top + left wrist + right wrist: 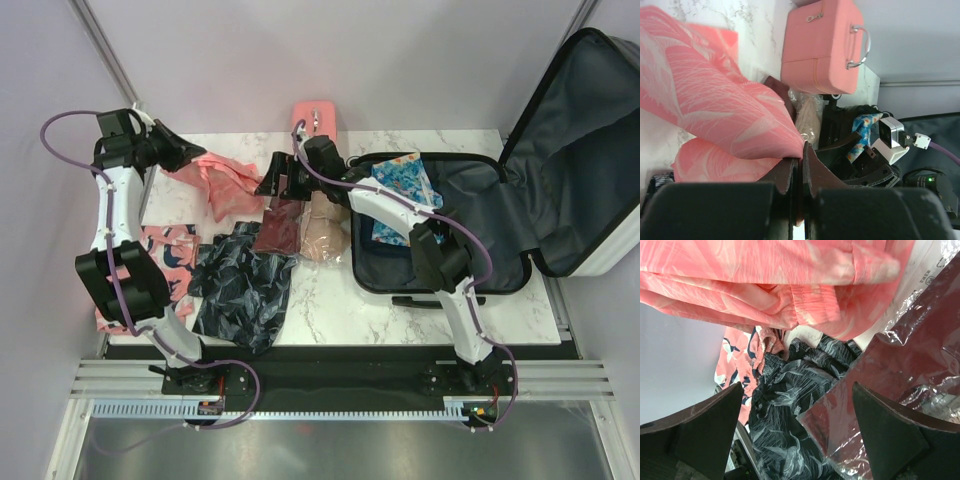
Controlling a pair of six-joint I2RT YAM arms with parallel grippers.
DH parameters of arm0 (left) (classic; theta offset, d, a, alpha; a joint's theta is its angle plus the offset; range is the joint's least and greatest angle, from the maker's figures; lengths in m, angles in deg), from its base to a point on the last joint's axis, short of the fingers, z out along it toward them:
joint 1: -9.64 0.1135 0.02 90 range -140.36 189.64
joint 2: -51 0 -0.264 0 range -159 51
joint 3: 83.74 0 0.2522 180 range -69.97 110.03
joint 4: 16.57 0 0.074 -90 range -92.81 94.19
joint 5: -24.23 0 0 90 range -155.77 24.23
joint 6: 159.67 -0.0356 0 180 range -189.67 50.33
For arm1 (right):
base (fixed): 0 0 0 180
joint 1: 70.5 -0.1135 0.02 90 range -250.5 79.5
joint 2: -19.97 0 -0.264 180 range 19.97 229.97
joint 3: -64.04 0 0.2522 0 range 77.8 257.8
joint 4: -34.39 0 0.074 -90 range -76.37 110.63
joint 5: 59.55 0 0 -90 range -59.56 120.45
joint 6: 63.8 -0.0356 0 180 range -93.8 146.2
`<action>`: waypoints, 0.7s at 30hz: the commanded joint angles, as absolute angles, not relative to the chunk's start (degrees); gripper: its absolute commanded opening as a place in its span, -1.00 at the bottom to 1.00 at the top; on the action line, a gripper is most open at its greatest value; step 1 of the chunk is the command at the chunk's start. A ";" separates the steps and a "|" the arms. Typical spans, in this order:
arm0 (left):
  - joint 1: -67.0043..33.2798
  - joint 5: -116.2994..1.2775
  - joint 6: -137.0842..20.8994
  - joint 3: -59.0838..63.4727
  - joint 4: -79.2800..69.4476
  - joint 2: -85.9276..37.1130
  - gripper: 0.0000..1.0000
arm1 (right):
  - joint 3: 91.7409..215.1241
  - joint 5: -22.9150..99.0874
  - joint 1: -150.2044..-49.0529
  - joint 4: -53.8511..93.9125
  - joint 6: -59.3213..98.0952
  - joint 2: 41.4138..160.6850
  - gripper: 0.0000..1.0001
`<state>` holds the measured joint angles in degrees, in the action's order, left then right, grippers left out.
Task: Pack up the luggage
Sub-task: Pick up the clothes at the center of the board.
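Note:
The luggage [575, 150] lies open at the right of the table, lid tilted back, dark lining showing. A blue patterned item [400, 192] lies in its base. My left gripper [193, 158] is at the back left, shut on a corner of a pink leaf-print garment [228, 180]; in the left wrist view the jaws [801, 152] pinch the pink cloth [715, 100]. My right gripper [268, 182] hangs open over the middle of the table. In the right wrist view its fingertips [797, 425] straddle a maroon plastic-wrapped packet [900, 375] and a dark leaf-print garment [785, 405], touching neither.
A small pink case [313, 120] stands at the back edge, between the arms. A beige packet [322, 238] lies beside the maroon packet [280, 228]. A coral floral garment [165, 255] lies at the left, the dark garment [245, 285] towards the front.

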<state>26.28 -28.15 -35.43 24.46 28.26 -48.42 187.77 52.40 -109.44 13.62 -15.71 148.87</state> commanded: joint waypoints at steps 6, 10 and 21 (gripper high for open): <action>23.70 -26.49 -29.86 29.24 23.73 -42.61 -0.95 | 182.23 51.53 -108.47 11.32 -7.20 137.84 0.96; 22.82 -26.31 -28.54 31.62 23.64 -41.64 -0.95 | 176.95 51.63 -104.70 11.31 -7.55 132.31 0.96; 14.66 -29.38 -25.64 40.06 23.55 -41.63 -0.95 | 164.73 54.08 -97.04 6.84 0.52 120.00 0.96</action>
<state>17.47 -28.82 -28.70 35.61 27.03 -44.02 166.07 51.53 -95.93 8.83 -5.26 124.91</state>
